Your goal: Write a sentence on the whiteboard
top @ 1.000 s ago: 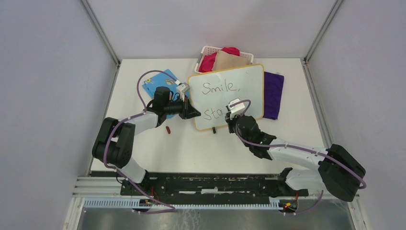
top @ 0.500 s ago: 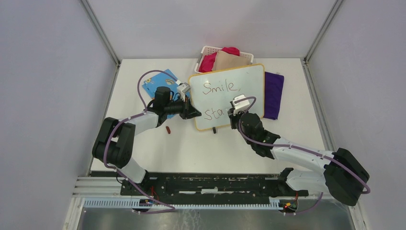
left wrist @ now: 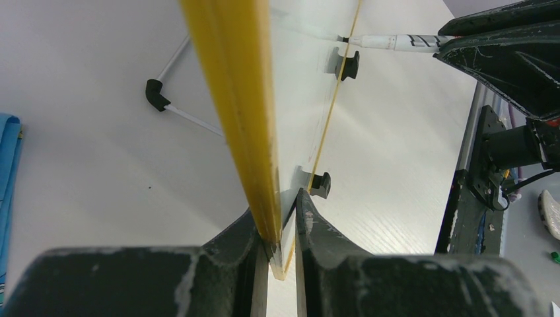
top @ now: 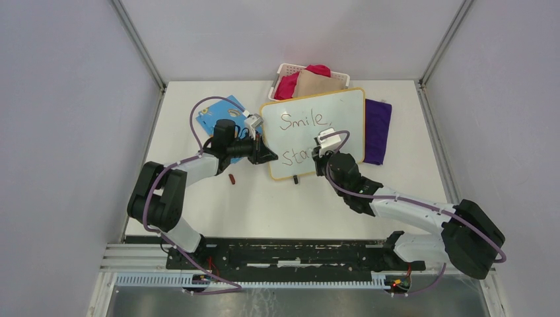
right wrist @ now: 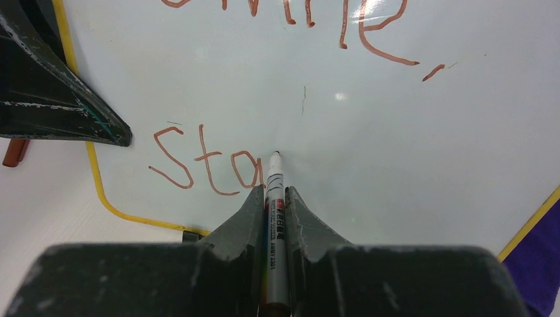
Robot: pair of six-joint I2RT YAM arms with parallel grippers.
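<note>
Glossy smooth whiteboard (right wrist: 396, 165), matt white tabletop (top: 264, 205), purple cloth (top: 377, 131), white plastic basket (top: 282, 69), smooth plastic marker (right wrist: 275, 191)

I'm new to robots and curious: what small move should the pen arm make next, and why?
Probably stroke the next letter just right of the "a": the sentence stops at "Sta", the right tool holds the marker tip beside it, and the left tool clamps the whiteboard.

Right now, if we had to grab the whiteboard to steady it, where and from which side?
The whiteboard's left edge, from the left, one finger each face, as the left gripper does: the framed edge is thin, and there it's clear of the sentence and the right gripper's marker.
</note>
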